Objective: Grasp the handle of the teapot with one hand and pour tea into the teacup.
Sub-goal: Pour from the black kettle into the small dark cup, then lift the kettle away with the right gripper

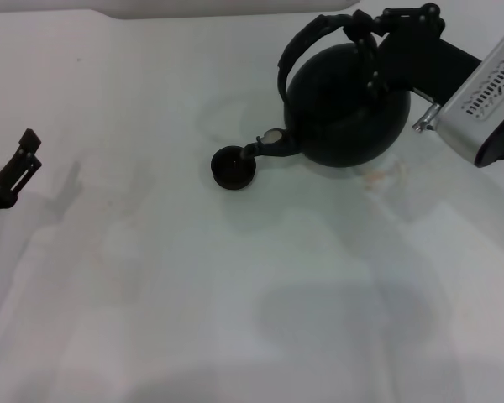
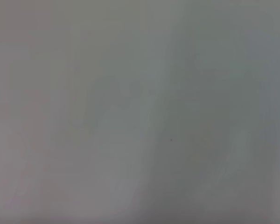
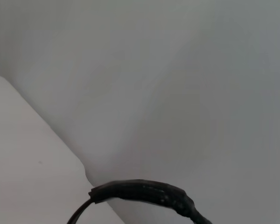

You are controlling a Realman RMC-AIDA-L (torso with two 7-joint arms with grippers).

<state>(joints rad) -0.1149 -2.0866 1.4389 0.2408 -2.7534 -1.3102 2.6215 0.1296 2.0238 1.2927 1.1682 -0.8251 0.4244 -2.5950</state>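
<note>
The matte-black teapot (image 1: 349,105) is tipped toward the left, off the white table (image 1: 235,294). Its short spout (image 1: 273,144) reaches down to the rim of the small dark teacup (image 1: 233,166), which stands on the table just left of the pot. My right gripper (image 1: 365,42) comes in from the upper right and is shut on the ribbed arched handle (image 1: 307,42) near its top. A piece of the handle also shows in the right wrist view (image 3: 144,192). My left gripper (image 1: 17,159) is parked open and empty at the table's left edge.
My right arm's silver wrist housing (image 1: 487,101) hangs over the table's far right. A faint stain (image 1: 374,178) lies on the table just below the pot. The left wrist view shows only bare surface.
</note>
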